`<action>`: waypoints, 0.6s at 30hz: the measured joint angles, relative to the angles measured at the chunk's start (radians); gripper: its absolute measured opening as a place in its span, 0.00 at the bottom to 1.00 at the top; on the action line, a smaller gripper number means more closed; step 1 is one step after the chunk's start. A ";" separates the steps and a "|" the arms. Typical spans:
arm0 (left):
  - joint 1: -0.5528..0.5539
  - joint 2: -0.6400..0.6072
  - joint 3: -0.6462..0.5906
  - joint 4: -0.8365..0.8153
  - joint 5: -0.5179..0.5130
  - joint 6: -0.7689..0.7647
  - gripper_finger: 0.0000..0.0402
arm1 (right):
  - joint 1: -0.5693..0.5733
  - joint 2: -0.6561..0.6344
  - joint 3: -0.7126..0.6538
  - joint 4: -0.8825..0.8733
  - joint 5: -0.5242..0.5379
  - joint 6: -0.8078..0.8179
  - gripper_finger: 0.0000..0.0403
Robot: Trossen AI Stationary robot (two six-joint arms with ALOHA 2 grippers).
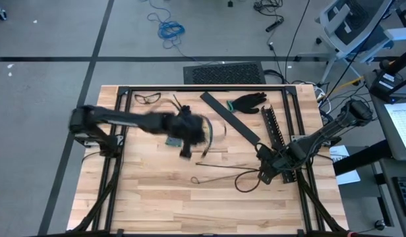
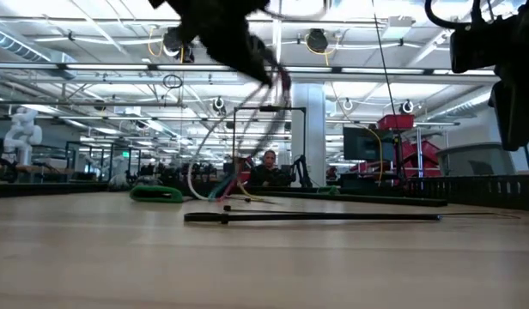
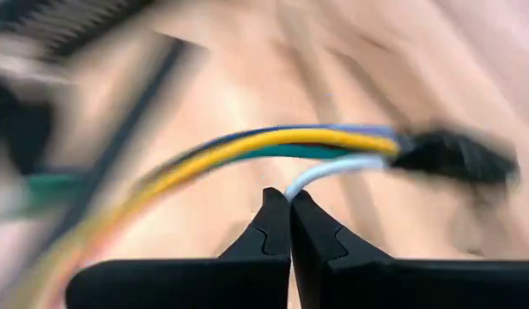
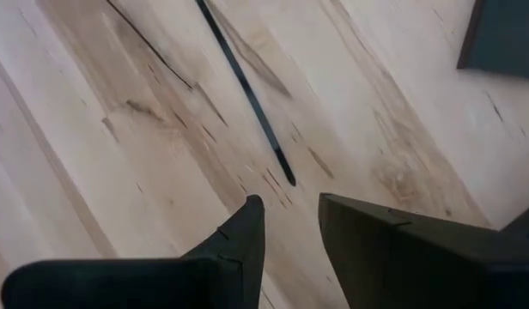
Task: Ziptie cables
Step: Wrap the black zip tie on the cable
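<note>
Pale wooden plank surface (image 1: 157, 197) in a black metal frame. Largest items on it: long black slotted strip (image 1: 275, 128) at the right, flat black bar (image 1: 229, 117) lying diagonal beside it, black glove (image 1: 248, 101) at the far edge, clear safety glasses (image 1: 148, 98) far left.

Left arm reaches over mid-surface, motion-blurred. Left tool (image 3: 289, 202) fully closed, and the wrist view shows its tips pinching the white strand of the bundle of thin multicoloured wires (image 3: 273, 148); yellow, blue and green strands run just above the tips, apparently outside the grip. The low view has the bundle (image 2: 234, 163) hanging from the raised tool, free ends drooping to the surface near centre.

Right arm at the right side, low over the wood. Right tool (image 4: 290, 215) partly open, empty, just short of the tip of a thin black zip tie (image 4: 247, 94) lying flat.

Handling judgement: wires are light, limp, and splay freely. One pinched strand won't control the rest; they'll swing and fan out. Better grip is around the whole bundle near mid-length, or next to the black sleeved end (image 3: 458, 154) where the strands are already gathered. Insulation looks smooth, so expect slip under pull. Zip tie is thin, springy, flat on wood: hard to pick, take it by an end.
</note>
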 joint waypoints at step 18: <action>-0.266 0.182 -0.144 0.052 -0.013 -0.322 0.00 | -0.002 0.001 0.000 0.004 -0.039 0.028 0.26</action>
